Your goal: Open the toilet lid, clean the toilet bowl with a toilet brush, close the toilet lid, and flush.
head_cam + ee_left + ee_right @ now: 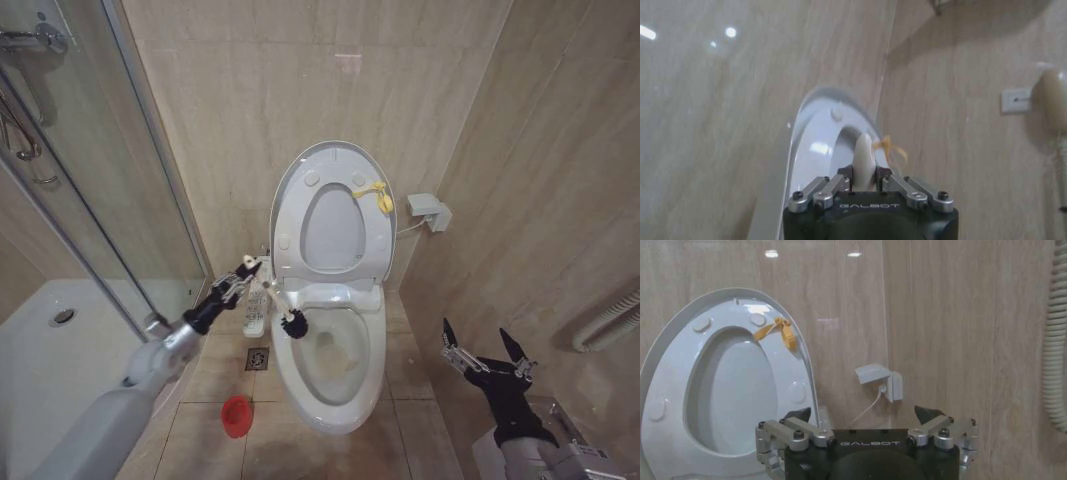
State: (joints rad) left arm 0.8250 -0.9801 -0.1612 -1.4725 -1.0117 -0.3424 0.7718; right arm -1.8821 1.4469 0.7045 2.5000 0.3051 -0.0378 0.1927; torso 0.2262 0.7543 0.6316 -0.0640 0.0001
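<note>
The toilet lid stands upright against the wall with the ring seat raised against it. A yellow tag hangs at its upper right edge. Below lies the open white toilet bowl. My left gripper is shut on the toilet brush's white handle, and the dark bristle head sits at the bowl's left rim. The red cup holder stands on the floor left of the bowl. Low at the right, my right gripper hangs open, facing the lid.
A glass shower screen and a white shower tray fill the left side. A floor drain lies beside the bowl, next to the button panel. A wall box and a ribbed hose are on the right.
</note>
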